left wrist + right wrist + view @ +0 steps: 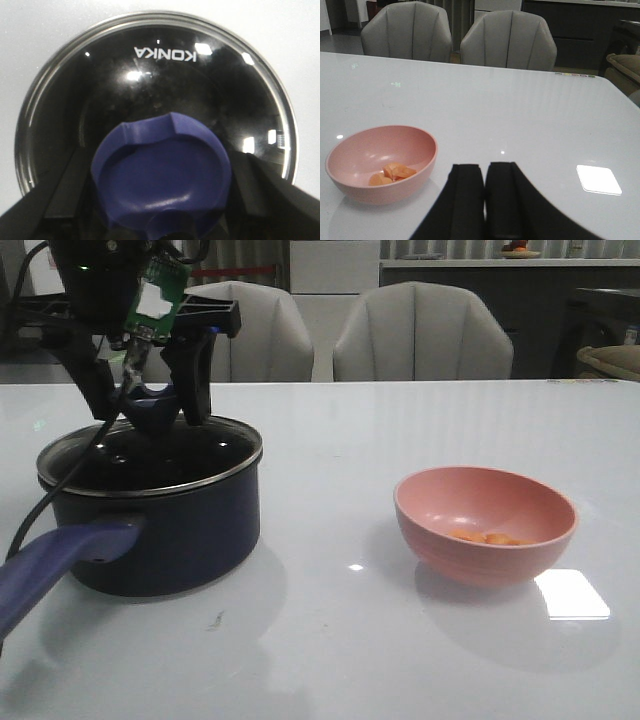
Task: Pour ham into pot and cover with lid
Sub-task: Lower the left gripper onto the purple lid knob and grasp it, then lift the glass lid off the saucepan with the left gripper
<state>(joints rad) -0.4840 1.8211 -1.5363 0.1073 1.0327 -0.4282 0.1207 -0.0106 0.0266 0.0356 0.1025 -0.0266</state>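
Observation:
The dark navy pot (170,530) stands at the left, its long blue-purple handle (50,560) pointing toward the front. The glass lid (150,455) lies on the pot's rim and fills the left wrist view (150,75). My left gripper (148,418) is closed, its fingers gripping the lid's blue knob (152,410); the left wrist view (160,200) shows the knob (160,170) between them. The ham (482,537) lies in the pink bowl (485,525) at the right. My right gripper (485,170) is partly open and empty, beside the bowl (380,165) and its ham (390,173).
Two grey chairs (420,335) stand behind the far edge of the white table (330,640). The left arm's cable hangs down past the pot's left side (60,490). The right arm does not show in the front view.

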